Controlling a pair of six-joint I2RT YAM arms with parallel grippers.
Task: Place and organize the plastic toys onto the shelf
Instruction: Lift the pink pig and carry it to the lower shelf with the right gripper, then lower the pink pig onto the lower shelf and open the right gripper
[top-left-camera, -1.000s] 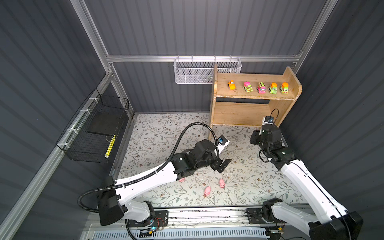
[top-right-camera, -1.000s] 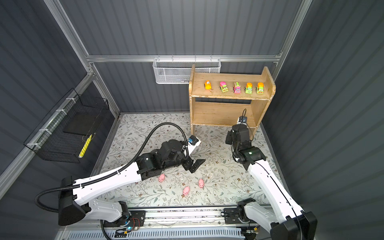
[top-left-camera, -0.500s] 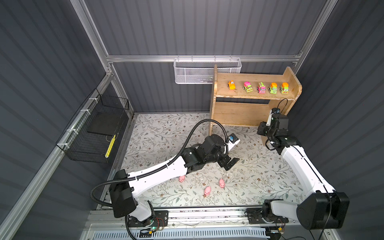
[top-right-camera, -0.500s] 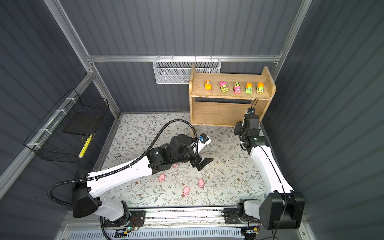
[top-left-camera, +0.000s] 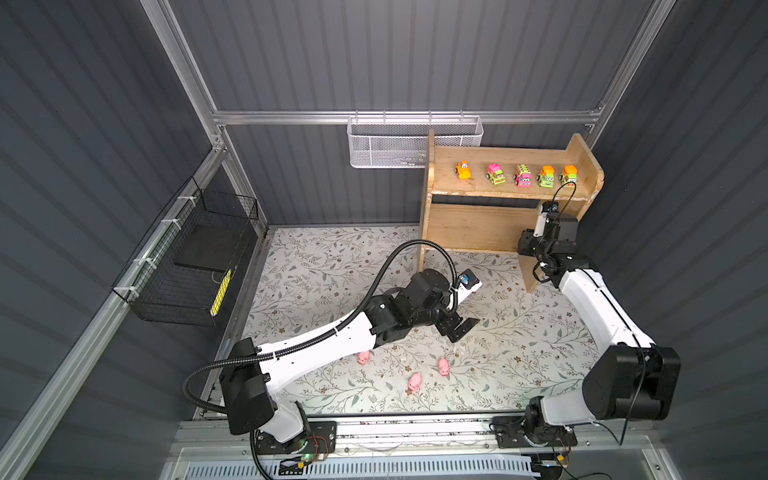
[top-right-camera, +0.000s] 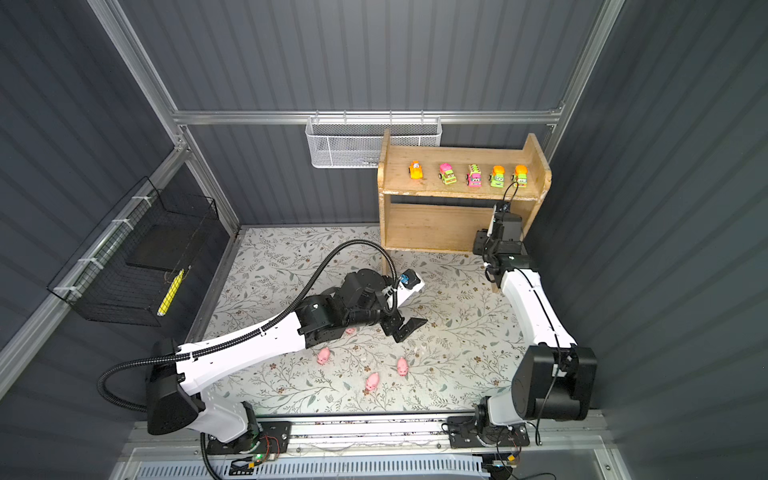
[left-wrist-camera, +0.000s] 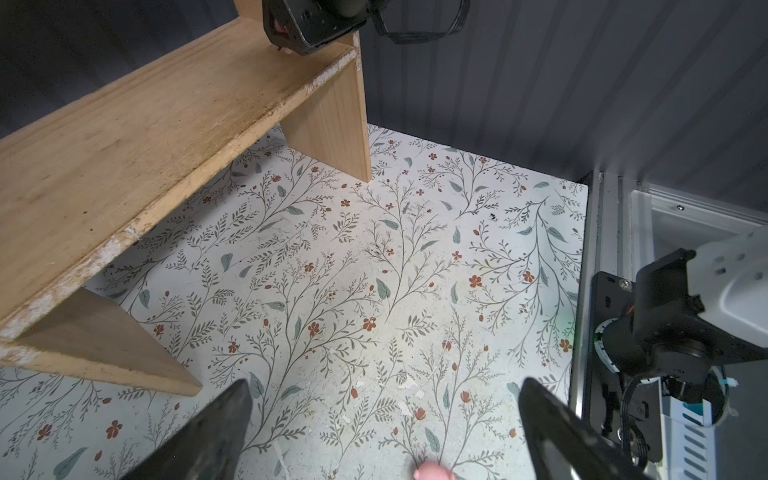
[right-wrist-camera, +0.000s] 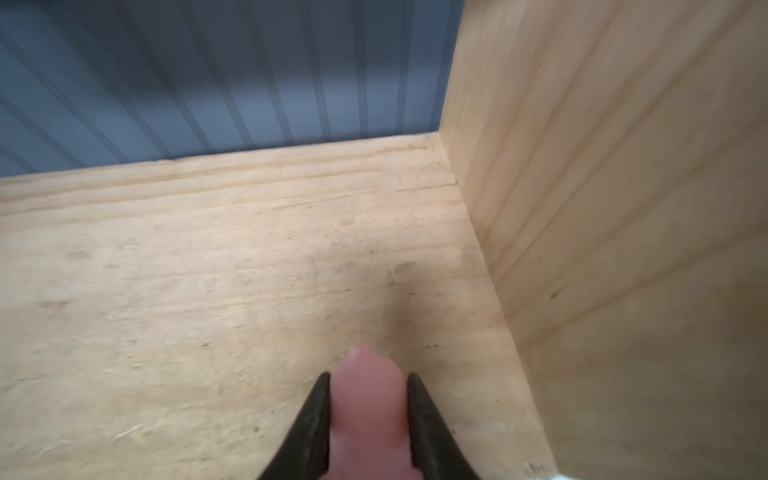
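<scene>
Pinching a pink pig (right-wrist-camera: 368, 415) in my right gripper (right-wrist-camera: 368, 376), over the shelf's (right-wrist-camera: 249, 270) lower board beside its side panel. My left gripper (left-wrist-camera: 384, 384) hangs spread wide above the floral mat (left-wrist-camera: 374, 270), near three loose pigs (top-left-camera: 414, 381).

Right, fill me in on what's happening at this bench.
The right gripper is shut on a pink pig and holds it over the lower board of the shelf, close to the right side panel. Five toy cars stand in a row on the top board. The left gripper hangs open over the floral mat, where at least three more pigs lie waiting.
</scene>
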